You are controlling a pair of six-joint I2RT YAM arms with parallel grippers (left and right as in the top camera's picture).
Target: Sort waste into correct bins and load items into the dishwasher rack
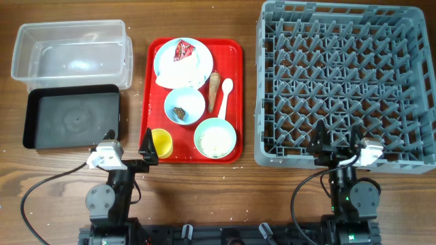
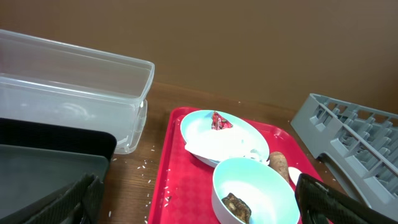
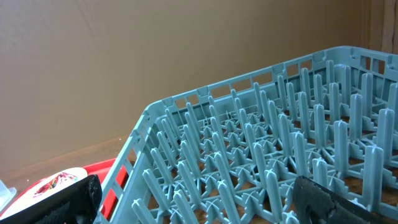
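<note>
While both arms are set at the near edge of the worktop, nothing is held by either claw. The left gripper (image 1: 129,148) is spread wide and empty, just short of the near left corner of the red serving tray (image 1: 234,61). The right gripper (image 1: 337,146) is likewise spread wide and empty, at the near wall of the dishwasher rack (image 1: 344,85). The rack fills the right side of the worktop up to the far right corner, and no dishes are seen in it. The clear tub (image 1: 71,58) is placed at the far left corner, with the black tray (image 1: 71,119) just nearer. The red tray lies in the middle of the worktop, between the bins and the rack. At its far end a pale blue plate (image 1: 165,58) is seen, with the red-and-white wrapper (image 1: 184,50) and a white napkin (image 1: 178,76) on it. Just nearer, a small dark lump (image 1: 180,111) lies in a pale blue bowl (image 1: 194,99). The brown root piece (image 1: 214,90) and the white spoon (image 1: 224,95) are laid side by side to the right of that bowl. Near the tray's near edge stand the mint-green bowl (image 1: 231,133), with rice (image 1: 215,141) in it, and the yellow cup (image 1: 161,143). Loose grains (image 2: 144,165) are scattered on the wood beside the tray.
</note>
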